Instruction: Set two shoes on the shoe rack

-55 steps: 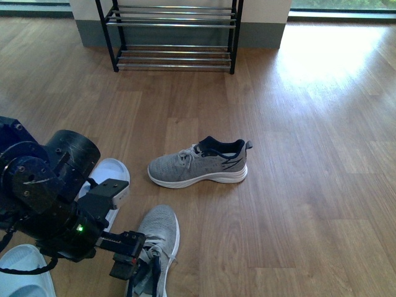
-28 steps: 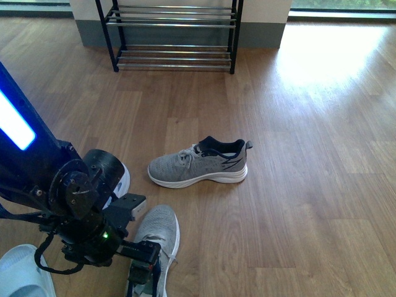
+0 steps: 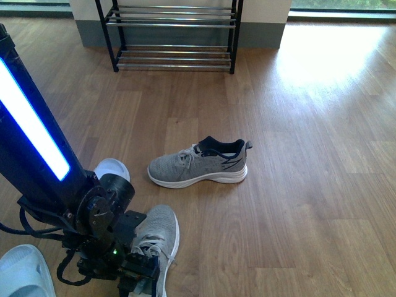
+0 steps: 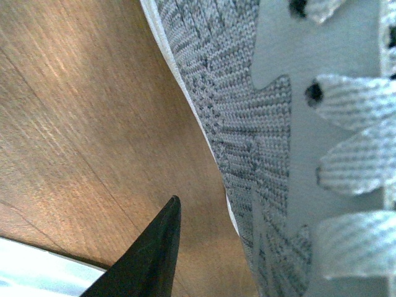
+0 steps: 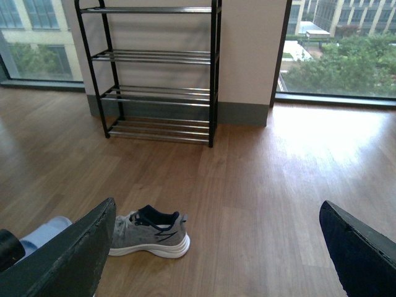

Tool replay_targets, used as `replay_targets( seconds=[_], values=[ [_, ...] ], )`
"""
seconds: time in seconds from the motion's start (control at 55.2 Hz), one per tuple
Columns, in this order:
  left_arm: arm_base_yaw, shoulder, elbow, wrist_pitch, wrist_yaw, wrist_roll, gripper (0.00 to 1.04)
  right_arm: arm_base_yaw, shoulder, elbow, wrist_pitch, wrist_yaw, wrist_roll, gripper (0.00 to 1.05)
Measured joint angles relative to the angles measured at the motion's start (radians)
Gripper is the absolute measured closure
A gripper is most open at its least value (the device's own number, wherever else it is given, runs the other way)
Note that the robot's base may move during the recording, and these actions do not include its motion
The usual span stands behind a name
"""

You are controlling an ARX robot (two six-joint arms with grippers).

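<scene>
Front view puts the left hand [image 3: 136, 277] low over the laces of the near shoe [image 3: 161, 230]; left wrist view adds one dark finger [image 4: 153, 253] beside its knit side, the grip impossible to tell. Only right wrist view shows the right hand [image 5: 216, 207], spread wide, second shoe [image 5: 148, 230] and shoe rack [image 5: 158, 74] beyond it.

Within a second, my left arm [image 3: 37, 167] has swung upright beside the near shoe [image 3: 159, 230], bringing its blue light strip [image 3: 31, 120] into view, and the left tool [image 3: 137, 277] has sunk onto that shoe's laces.
</scene>
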Motion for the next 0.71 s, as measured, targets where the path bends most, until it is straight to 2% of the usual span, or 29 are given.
replay_targets(
  seconds=[0.217, 0.471, 0.633, 0.706],
  values=[
    [0.018, -0.076, -0.065, 0.074, -0.105, 0.019, 1.03, 0.000, 0.000, 0.000, 0.000, 0.000, 0.000, 0.09],
    [0.042, -0.355, -0.257, 0.154, -0.170, -0.002, 1.03, 0.000, 0.000, 0.000, 0.000, 0.000, 0.000, 0.09],
    [0.053, -0.668, -0.429, 0.199, -0.256, 0.021, 1.03, 0.000, 0.000, 0.000, 0.000, 0.000, 0.000, 0.09],
    [0.067, -0.807, -0.496, 0.211, -0.324, 0.033, 1.03, 0.000, 0.000, 0.000, 0.000, 0.000, 0.000, 0.09]
  ],
)
